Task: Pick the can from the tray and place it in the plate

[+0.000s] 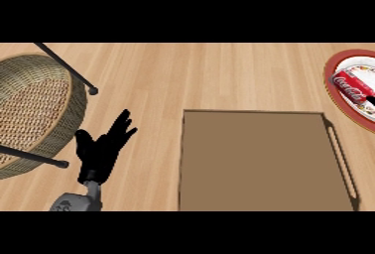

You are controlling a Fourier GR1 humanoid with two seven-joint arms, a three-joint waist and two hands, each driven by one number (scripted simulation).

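Observation:
A red cola can (pixel 351 85) lies on its side in the red-rimmed white plate (pixel 331 74) at the right edge of the head view. A small black part of my right hand (pixel 370 101) shows at that edge, right against the can's near end; the rest of the hand is out of frame. The brown tray (pixel 341 158) sits in the middle with nothing in it. My left hand (pixel 100 149) rests open at the lower left, fingers up, left of the tray and holding nothing.
A large wicker basket (pixel 40 109) with black bar handles (pixel 70 69) fills the left side, close to my left hand. Bare wooden counter (pixel 205 74) lies beyond the tray, between basket and plate.

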